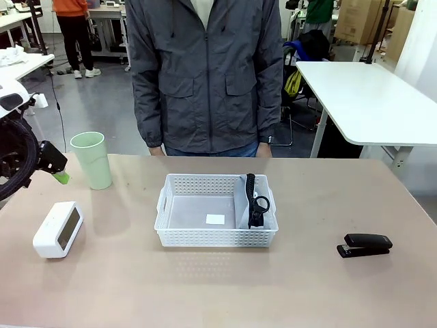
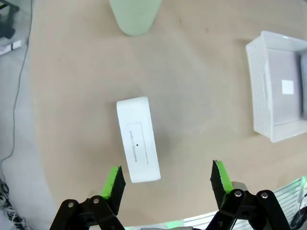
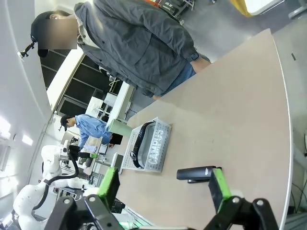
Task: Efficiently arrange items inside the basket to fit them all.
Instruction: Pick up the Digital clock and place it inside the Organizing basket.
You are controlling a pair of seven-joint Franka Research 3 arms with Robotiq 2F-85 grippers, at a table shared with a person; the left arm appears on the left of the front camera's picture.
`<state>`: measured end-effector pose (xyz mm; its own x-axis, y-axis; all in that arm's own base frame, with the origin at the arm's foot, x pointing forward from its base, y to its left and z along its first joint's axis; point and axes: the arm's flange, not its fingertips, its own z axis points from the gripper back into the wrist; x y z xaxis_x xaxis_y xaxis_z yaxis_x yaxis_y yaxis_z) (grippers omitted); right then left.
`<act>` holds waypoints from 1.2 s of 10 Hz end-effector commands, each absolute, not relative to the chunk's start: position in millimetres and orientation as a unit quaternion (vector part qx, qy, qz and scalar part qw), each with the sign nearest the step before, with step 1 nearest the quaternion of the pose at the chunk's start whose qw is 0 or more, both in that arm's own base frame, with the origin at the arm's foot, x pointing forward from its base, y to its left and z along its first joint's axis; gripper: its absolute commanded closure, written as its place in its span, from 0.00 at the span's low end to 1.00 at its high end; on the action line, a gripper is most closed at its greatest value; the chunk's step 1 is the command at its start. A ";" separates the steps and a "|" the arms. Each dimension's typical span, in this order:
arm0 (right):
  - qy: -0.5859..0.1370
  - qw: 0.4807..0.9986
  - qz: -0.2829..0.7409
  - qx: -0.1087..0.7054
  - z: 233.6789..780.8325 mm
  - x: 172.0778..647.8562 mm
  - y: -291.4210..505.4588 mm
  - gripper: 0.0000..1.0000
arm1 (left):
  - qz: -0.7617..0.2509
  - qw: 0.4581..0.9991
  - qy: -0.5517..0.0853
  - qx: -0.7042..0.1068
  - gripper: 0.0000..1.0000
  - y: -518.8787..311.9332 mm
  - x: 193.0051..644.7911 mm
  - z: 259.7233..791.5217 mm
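Left gripper [image 2: 168,179] hangs open over the white box [image 2: 138,139].
The box's long axis crosses the finger line; the basket [image 2: 256,91] sits to the right.

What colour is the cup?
The cup is pale green, clearest in the front view.

Bright, even light from overhead fills all my views. The front view is sharp, with only soft, faint shadows on the table [image 1: 123,287] beneath the basket [image 1: 217,236], the white box [image 1: 58,231] and the stapler [image 1: 365,244]. My left wrist view bends the table's edge into a curve, and my right wrist view is steeply tilted, with white glare washing out its left edge.
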<state>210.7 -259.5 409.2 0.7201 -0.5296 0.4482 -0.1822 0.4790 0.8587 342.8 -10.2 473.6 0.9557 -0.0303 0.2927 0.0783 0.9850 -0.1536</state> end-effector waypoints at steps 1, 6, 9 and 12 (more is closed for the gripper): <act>-0.369 0.778 -0.101 0.498 409.6 212.8 -260.0 0.00 | -0.020 0.986 -0.147 -0.081 0.07 -10.5 341.3 475.9; -0.369 0.778 -0.101 0.498 409.6 212.8 -260.0 0.00 | -0.044 0.998 -0.027 -0.024 0.07 -14.1 372.9 442.3; -0.369 0.778 -0.101 0.498 409.6 212.8 -260.0 0.00 | -0.054 0.997 0.038 -0.042 0.07 -11.7 402.0 420.9; -0.369 0.778 -0.101 0.498 409.6 212.8 -260.0 0.00 | -0.046 0.994 0.091 -0.050 0.07 -6.0 427.9 400.6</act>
